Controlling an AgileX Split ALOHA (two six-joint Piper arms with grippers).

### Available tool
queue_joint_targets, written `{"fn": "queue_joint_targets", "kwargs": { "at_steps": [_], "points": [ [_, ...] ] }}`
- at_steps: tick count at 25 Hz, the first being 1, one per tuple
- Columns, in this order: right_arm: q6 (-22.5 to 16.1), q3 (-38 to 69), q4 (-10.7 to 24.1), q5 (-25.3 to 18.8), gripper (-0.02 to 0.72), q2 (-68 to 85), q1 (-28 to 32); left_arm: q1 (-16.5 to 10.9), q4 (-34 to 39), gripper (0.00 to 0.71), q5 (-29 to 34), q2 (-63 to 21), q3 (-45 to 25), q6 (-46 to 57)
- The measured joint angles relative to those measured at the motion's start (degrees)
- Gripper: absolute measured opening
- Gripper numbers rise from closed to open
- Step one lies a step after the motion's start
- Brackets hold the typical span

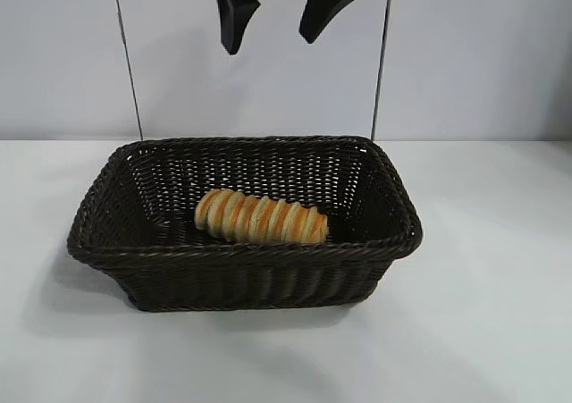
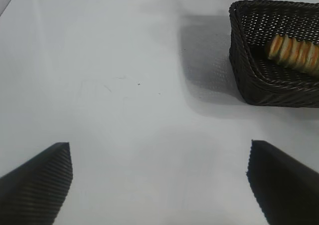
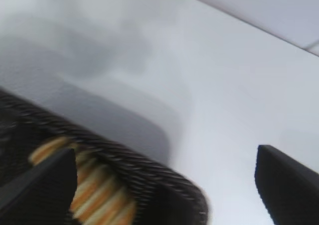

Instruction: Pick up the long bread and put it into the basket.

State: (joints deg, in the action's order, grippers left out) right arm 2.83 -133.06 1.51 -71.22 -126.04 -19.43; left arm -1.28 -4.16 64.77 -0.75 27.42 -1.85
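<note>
The long bread [image 1: 261,217], tan with orange-brown stripes, lies on the floor of the dark-brown wicker basket [image 1: 241,253], towards its front wall. My right gripper [image 1: 279,14] hangs open and empty high above the basket's far side. In the right wrist view my right gripper [image 3: 164,180] is open, with the basket rim [image 3: 144,170] and the bread [image 3: 97,190] below it. My left gripper [image 2: 159,177] is open and empty over bare table, well away from the basket [image 2: 254,80] and the bread [image 2: 294,54]. It is outside the exterior view.
The basket stands in the middle of a white table [image 1: 500,314]. A pale wall [image 1: 63,54] with two thin dark vertical lines rises behind it.
</note>
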Motion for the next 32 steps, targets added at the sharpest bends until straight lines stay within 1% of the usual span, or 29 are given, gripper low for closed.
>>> {"fn": "queue_joint_targets", "kwargs": {
  "at_steps": [7, 11, 13, 17, 19, 21, 25, 29, 32],
  "points": [
    [0.0, 0.0, 1.5, -0.3, 0.695, 3.6, 13.5, 0.0, 0.0, 0.685, 0.0, 0.0, 0.0, 0.0],
    [0.0, 0.2, 1.6, -0.3, 0.695, 5.9, 22.0, 0.0, 0.0, 0.685, 0.0, 0.0, 0.0, 0.0],
    [0.0, 1.3, 0.6, -0.5, 0.695, 7.2, 26.1, 0.0, 0.0, 0.685, 0.0, 0.0, 0.0, 0.0],
    [0.2, 4.6, -3.7, -0.8, 0.695, 10.6, 32.4, 0.0, 0.0, 0.685, 0.0, 0.0, 0.0, 0.0],
    [0.7, 5.9, -5.7, -0.8, 0.695, 12.3, 34.5, 0.0, 0.0, 0.685, 0.0, 0.0, 0.0, 0.0],
    [1.1, 6.8, -6.9, -0.9, 0.695, 14.2, 35.8, 0.0, 0.0, 0.685, 0.0, 0.0, 0.0, 0.0],
    [1.5, 9.1, -7.9, -0.9, 0.695, 19.3, 36.4, 0.0, 0.0, 0.685, 0.0, 0.0, 0.0, 0.0],
    [1.5, 11.8, -9.6, -1.0, 0.695, 26.1, 36.3, 0.0, 0.0, 0.685, 0.0, 0.0, 0.0, 0.0],
    [1.5, 14.2, -10.0, -1.1, 0.695, 32.3, 36.3, 0.0, 0.0, 0.685, 0.0, 0.0, 0.0, 0.0]
  ]
}}
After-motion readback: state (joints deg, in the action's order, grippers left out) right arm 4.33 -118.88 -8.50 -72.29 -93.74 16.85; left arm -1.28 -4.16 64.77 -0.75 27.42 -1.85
